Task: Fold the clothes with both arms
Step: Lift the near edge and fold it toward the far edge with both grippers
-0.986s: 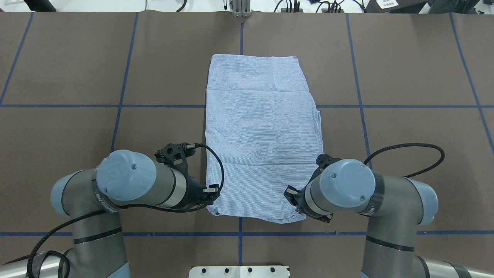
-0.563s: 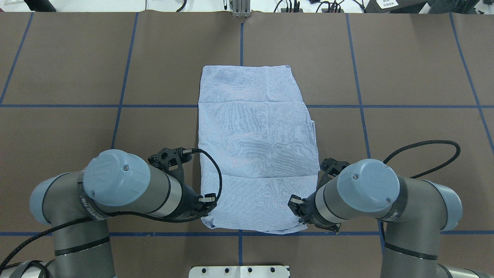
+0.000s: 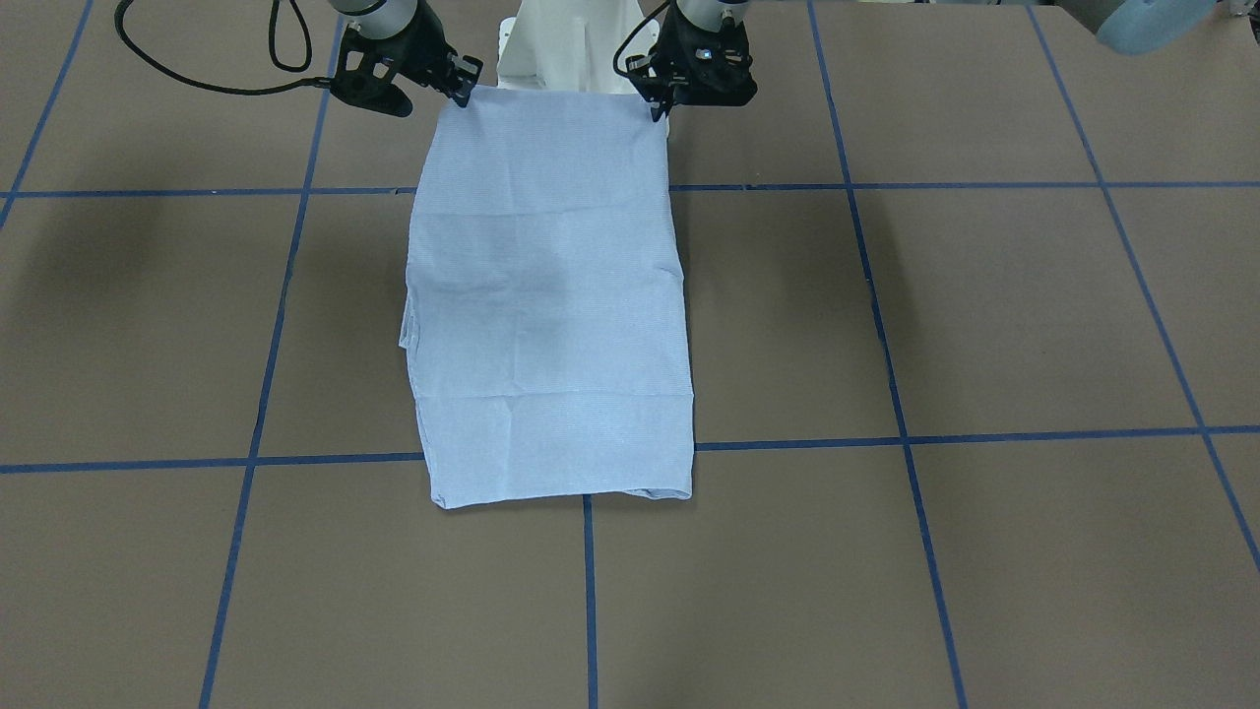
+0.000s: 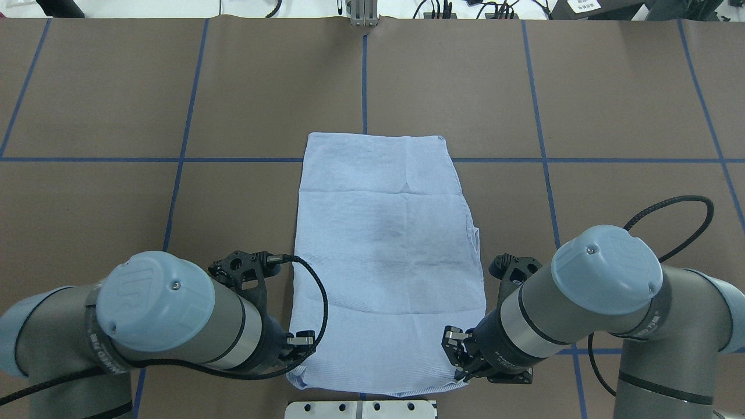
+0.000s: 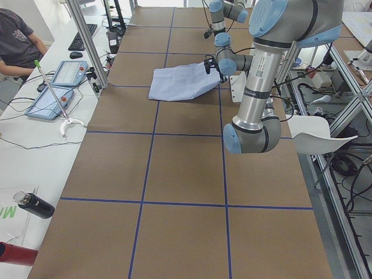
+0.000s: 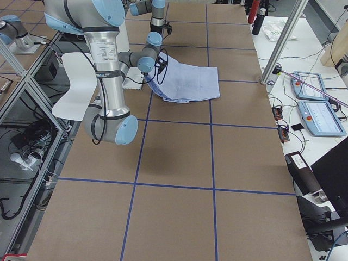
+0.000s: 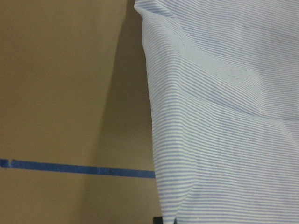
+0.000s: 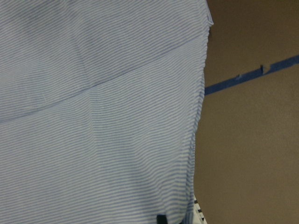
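Brown table with a blue tape grid. We note the shirt lies along the centre line, already folded into one long narrow panel, with sleeves and collar tucked out of sight.

Grasp: the left gripper pinches the near corner on its side, and the right gripper pinches the other near corner. Both are closed on the cloth. In the front-facing view the near hem runs taut between them, raised well off the table. Each wrist camera shows striped fabric running down to a dark fingertip at the bottom edge.

Change over the last second: both arms have drawn back toward the base, and the whole panel has slid with them. Its far edge, earlier well beyond the cross line of tape, now sits just past that line. The near hem is now just beside the white base plate. The panel has stayed flat and roughly square to the grid, with only a small lip of cloth sticking out on its right long edge.

Our reading: the drag has brought the cloth into easier reach. We judge the next step is to carry the held hem up and forward over the far end, halving the length. Risk: an uneven lift would skew the fold.
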Motion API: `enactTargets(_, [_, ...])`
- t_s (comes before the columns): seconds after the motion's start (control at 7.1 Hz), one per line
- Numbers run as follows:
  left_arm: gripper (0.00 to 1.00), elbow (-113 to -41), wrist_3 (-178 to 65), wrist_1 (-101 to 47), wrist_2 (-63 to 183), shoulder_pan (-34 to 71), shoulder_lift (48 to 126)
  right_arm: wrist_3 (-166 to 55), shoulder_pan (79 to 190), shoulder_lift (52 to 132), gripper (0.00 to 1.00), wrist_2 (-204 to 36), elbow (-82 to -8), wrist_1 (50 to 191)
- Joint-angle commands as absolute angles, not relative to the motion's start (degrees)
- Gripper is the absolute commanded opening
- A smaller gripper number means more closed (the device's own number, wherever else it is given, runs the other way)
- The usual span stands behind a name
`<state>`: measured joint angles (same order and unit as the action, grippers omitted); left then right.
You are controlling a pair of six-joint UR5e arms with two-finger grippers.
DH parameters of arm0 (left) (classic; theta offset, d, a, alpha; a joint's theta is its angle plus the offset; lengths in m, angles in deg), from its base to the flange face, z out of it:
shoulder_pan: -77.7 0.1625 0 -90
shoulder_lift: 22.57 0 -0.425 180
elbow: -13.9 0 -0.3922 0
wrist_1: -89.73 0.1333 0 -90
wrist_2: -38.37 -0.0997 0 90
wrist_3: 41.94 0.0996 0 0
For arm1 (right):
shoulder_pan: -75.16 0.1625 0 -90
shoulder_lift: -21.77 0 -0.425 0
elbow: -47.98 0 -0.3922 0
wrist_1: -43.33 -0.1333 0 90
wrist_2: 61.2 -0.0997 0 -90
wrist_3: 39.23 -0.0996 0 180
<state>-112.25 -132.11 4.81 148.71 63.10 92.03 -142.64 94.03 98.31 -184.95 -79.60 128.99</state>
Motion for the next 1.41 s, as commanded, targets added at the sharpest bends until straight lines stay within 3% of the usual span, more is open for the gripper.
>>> enactTargets(0.0, [0.00,-117.8,-132.1,11.4,153.5,65.1,92.3,-142.7,94.1,98.3,0.00,-190.7,-81.6,129.0])
enactTargets(0.56, [0.00,-122.2,-132.5,17.7,156.7,65.3,93.2,-142.7,98.4,98.0,0.00,-194.7,-83.1,129.0])
enactTargets(0.99, [0.00,-120.3,-131.9,17.4,156.1,58.8,94.2,-140.1,104.2,96.2,0.00,-194.8,-81.8,128.9])
enactTargets(1.27, [0.00,-115.9,-130.4,17.2,155.9,54.6,98.3,-140.1,105.7,90.7,0.00,-194.5,-77.3,128.9])
